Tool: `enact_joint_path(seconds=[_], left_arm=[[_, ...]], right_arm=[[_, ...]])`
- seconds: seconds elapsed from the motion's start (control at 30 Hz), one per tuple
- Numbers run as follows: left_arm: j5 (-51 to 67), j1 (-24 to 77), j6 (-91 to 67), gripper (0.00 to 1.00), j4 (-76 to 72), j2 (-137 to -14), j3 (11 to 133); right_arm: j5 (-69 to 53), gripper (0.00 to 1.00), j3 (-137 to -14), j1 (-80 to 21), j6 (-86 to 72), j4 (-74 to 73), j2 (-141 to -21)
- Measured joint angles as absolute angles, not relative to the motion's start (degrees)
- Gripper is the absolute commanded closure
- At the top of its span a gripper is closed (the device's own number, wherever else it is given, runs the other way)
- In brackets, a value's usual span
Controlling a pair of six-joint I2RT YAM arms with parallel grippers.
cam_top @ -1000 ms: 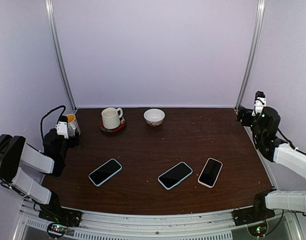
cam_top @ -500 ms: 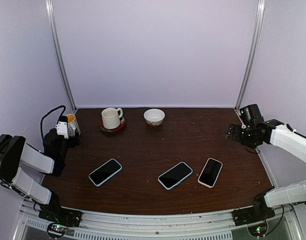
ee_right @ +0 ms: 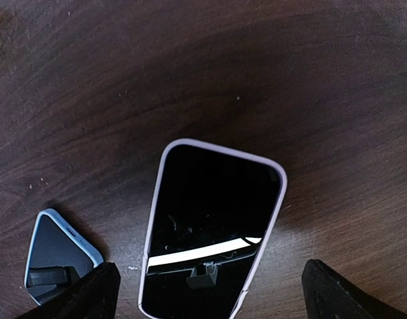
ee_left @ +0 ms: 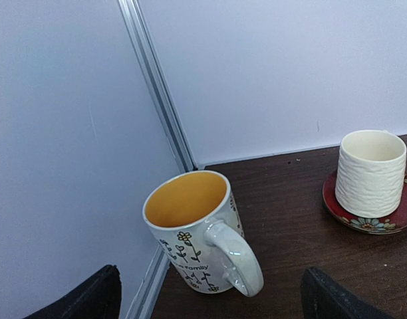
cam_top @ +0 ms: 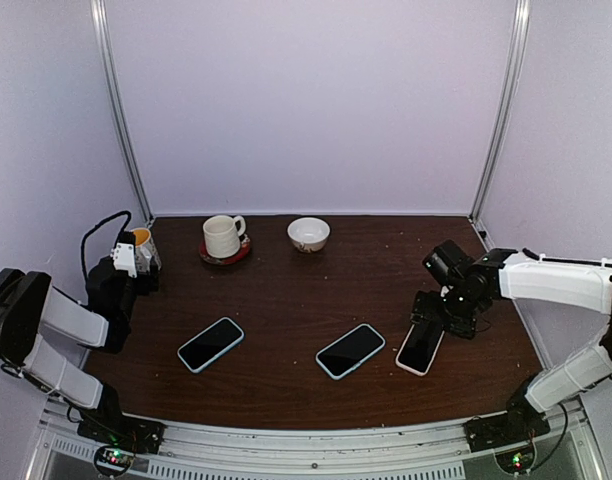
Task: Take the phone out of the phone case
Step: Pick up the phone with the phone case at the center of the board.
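Pale lilac walls (cam_top: pixel 306 100), dark wooden table (cam_top: pixel 306 280).

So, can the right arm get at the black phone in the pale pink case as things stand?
Probably yes: the right arm hangs just above the black phone in the pale pink case, jaws open, nothing in between.

Both arms are built of smooth white shells linked by chunky black joints. The left arm (cam_top: pixel 56 330) sits at eight o'clock in the top view, with a thin black cable (cam_top: pixel 98 226) looping above its wrist. The right arm (cam_top: pixel 561 285) sits at four o'clock, with a thin dark wire running along its white forearm. Each arm stands on a black base (cam_top: pixel 121 430), with small green and red lights (cam_top: pixel 111 456) just below it. In the wrist views the fingers (ee_left: pixel 90 299) show as matte black wedges.
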State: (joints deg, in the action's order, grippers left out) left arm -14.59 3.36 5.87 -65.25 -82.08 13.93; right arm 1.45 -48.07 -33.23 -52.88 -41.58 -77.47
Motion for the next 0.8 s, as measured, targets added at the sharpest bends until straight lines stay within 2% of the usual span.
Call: enact_joint_path(seconds=[0.8], left_arm=[[-14.6, 3.4, 5.9, 0.03, -65.3, -82.1, 13.9]], right_arm=[[-1.6, 0.00, -53.3, -35.4, -58.8, -42.4, -94.7]])
